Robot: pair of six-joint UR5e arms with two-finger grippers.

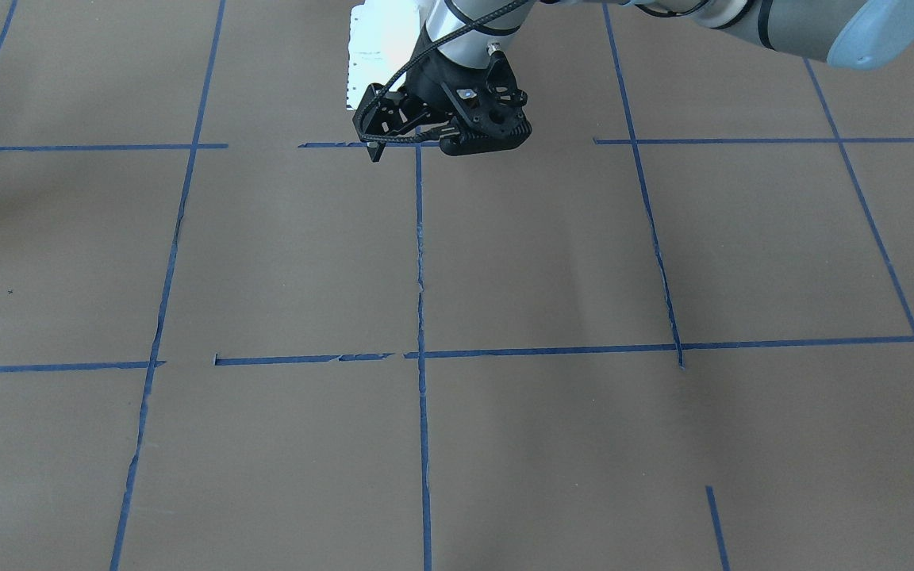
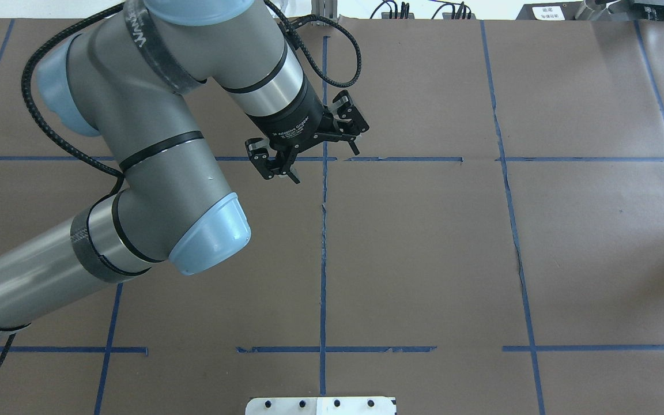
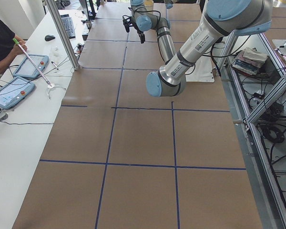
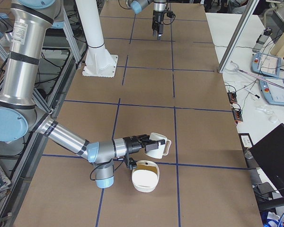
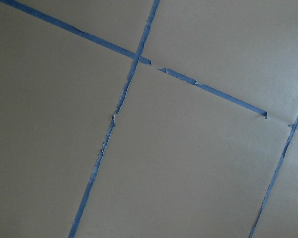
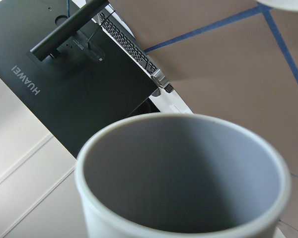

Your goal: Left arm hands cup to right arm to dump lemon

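Left gripper (image 2: pixel 325 165) spread wide, empty, cup (image 4: pixel 157 144) tipped sideways in right gripper's grip, near bowl (image 4: pixel 144 183)

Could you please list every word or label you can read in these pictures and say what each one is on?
"HUAWEI": on the back of the black monitor.
"Adaptive Gripper": white print on the left gripper, behind its fingers; the characters before it are blurred.
Too small to read: the sticker on the left arm, the white sign at the overhead view's top edge, any print on the cup.
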